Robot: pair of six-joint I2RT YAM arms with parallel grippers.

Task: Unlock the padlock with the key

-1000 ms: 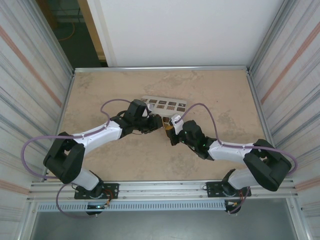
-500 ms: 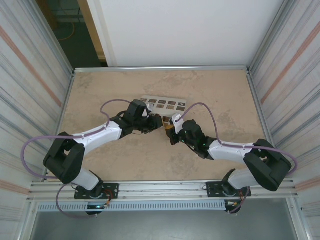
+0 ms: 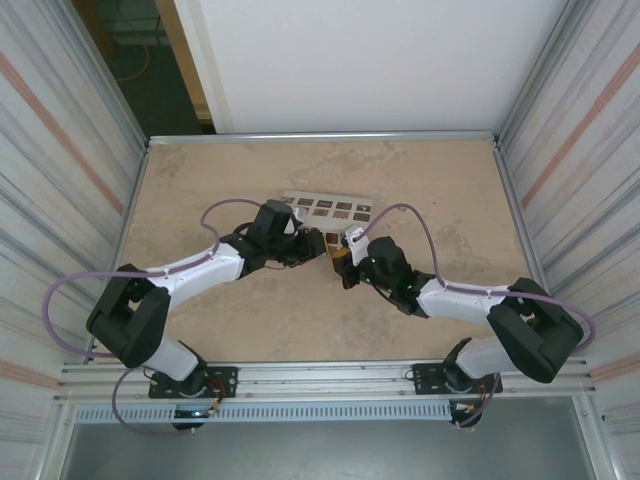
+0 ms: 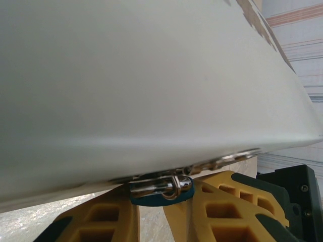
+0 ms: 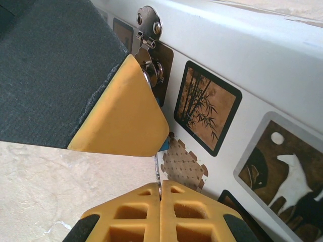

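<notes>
- Top external view: both arms meet just in front of the white box [image 3: 328, 208], near the middle of the worktop [image 3: 210, 180].
- Left wrist view: the left gripper [image 4: 162, 202] is closed on the padlock [image 4: 161, 191]. Its blue body sits between the yellow fingers, just under the box edge.
- Right wrist view: the right gripper [image 5: 160, 190] is fully closed on the key [image 5: 157, 174]. The thin blade points up toward the blue padlock corner, below the metal hasp [image 5: 149, 30].

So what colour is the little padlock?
The padlock has a blue body; the left wrist view shows it best.
</notes>
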